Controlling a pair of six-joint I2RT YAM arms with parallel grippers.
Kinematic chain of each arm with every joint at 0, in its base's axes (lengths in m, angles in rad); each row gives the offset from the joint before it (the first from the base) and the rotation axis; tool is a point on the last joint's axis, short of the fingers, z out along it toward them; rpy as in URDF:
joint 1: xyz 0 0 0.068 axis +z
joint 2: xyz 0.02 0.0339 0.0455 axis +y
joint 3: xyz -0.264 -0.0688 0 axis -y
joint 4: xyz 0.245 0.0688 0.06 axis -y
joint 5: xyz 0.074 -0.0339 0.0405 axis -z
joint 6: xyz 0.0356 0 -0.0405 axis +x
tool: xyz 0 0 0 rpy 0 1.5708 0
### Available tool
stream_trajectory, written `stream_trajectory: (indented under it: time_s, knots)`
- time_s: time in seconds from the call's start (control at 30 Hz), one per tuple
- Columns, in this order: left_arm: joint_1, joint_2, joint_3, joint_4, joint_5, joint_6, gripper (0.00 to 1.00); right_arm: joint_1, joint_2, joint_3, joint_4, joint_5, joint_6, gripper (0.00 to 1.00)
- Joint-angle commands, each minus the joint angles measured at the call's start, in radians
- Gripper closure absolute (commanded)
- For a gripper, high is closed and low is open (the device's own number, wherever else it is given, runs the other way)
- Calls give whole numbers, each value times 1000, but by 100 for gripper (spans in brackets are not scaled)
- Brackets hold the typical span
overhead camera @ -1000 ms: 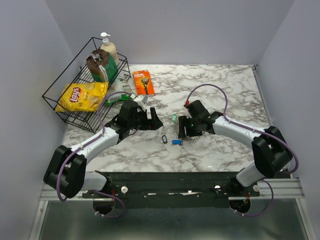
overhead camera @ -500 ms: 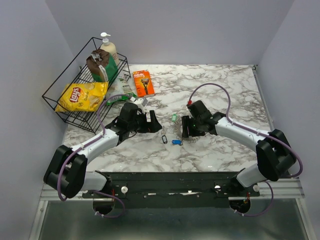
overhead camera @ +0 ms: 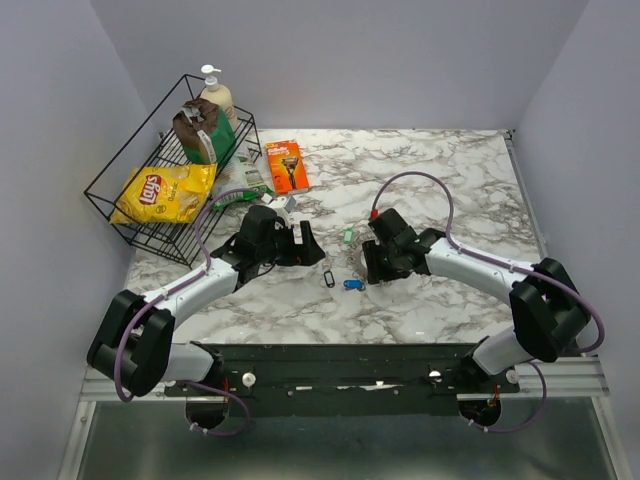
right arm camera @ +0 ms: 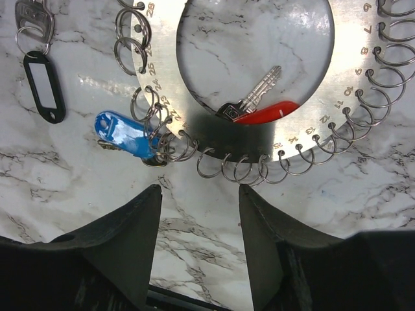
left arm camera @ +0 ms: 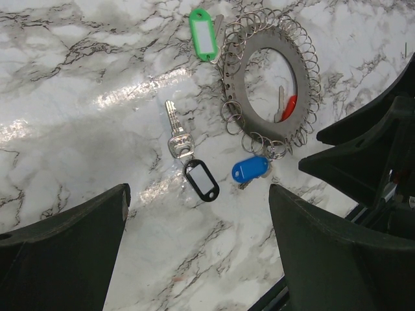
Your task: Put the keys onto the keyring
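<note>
The keyring (left arm camera: 238, 78) is a flat grey disc (right arm camera: 353, 45) edged with small wire loops, lying on the marble. A red-tagged key (right arm camera: 262, 111) rests inside its hole. A blue-tagged key (right arm camera: 123, 136) touches the loops at its rim; whether it is hooked on I cannot tell. A green-tagged key (left arm camera: 203, 32) lies at its far edge. A silver key with a black tag (left arm camera: 201, 180) lies apart, to the left. My right gripper (right arm camera: 200, 191) hovers open just short of the disc's near rim, holding nothing. My left gripper (left arm camera: 198, 217) stands wide open above the black tag.
A black wire basket (overhead camera: 112, 205) at the back left holds a yellow chips bag (overhead camera: 163, 193), a soap bottle (overhead camera: 216, 100) and a green pack. An orange razor pack (overhead camera: 286, 165) lies behind the arms. The right arm's black body (left arm camera: 369, 142) fills the left wrist view's right side.
My right gripper has shifted slightly toward the front and right and its jaws have narrowed. The left arm has barely moved and stays wide open.
</note>
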Motion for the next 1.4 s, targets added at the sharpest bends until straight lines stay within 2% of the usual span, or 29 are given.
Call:
stream_trajectory:
  time_s: [0.0,0.27,0.67,1.1,1.3,1.37]
  knots:
    - [-6,-11,-8,15,-12,16,3,6,13,13,10,-28,15,41]
    - [-7,-22,-17,10,-16,21,3,5,44,0,101,-127,76,45]
    - [-41,26,-5,42,1,12,5,-28,27,19,116,-134,45,46]
    - [-193,164,96,90,1,-14,13,-104,2,-53,153,-197,30,46]
    - [-273,248,176,88,-17,-16,22,-172,-19,-95,170,-238,19,46]
    - [-294,279,197,82,-23,-13,28,-190,-33,-104,174,-246,16,46]
